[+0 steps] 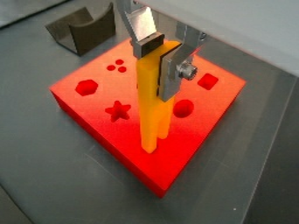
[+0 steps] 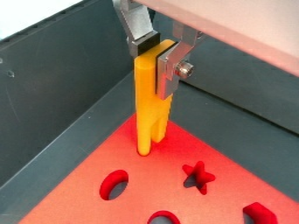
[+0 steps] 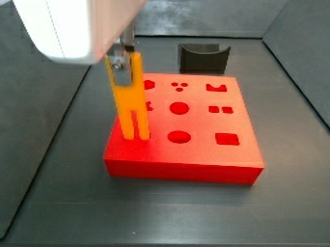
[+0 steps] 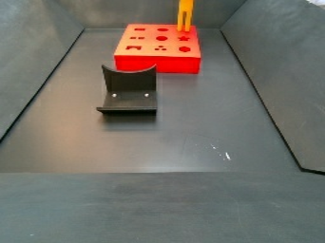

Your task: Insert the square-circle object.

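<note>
My gripper (image 1: 162, 61) is shut on the top of the orange-yellow square-circle object (image 1: 149, 105) and holds it upright over the red block (image 1: 216, 101). The peg's forked lower end sits at the block's top surface near one edge, at the mouth of its corner hole. I cannot tell whether it touches. Both also show in a wrist view, gripper (image 2: 158, 57), peg (image 2: 149, 105) and block (image 2: 152, 184). In a side view the peg (image 3: 129, 106) stands at the block's (image 3: 194, 159) left side under the gripper (image 3: 123, 63). In a side view the peg (image 4: 185, 13) rises from the far block (image 4: 159, 63).
The dark grey curved holder (image 4: 128, 92) stands on the dark floor apart from the block, and also shows in a wrist view (image 1: 84, 33) and a side view (image 3: 203, 58). Sloped dark walls (image 4: 38, 85) enclose the floor. The block has several shaped holes, among them a star (image 1: 117, 109).
</note>
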Controlling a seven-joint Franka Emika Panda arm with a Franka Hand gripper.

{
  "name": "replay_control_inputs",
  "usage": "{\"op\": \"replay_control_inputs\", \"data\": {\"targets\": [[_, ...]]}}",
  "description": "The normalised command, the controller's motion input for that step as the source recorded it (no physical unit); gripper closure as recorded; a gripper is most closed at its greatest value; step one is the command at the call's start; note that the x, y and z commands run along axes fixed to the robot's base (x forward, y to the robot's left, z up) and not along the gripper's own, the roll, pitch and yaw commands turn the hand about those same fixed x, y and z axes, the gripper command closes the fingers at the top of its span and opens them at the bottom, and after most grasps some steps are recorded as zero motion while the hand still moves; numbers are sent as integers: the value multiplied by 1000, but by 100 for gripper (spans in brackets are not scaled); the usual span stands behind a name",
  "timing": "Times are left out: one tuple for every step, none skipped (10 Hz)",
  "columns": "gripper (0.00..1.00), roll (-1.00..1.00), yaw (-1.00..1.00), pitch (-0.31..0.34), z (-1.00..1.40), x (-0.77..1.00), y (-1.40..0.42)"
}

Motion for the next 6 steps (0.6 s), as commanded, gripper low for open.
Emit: {"op": "replay_control_inputs", "data": {"targets": [[100, 271, 0, 41, -280, 0, -197], [100, 273, 0, 137, -480, 0, -163], [100, 401, 0, 180, -274, 0, -146], [100, 403, 0, 180, -283, 0, -166], [100, 210, 0, 129, -546, 0, -143], [100, 40, 0, 86, -709, -63, -26]]}}
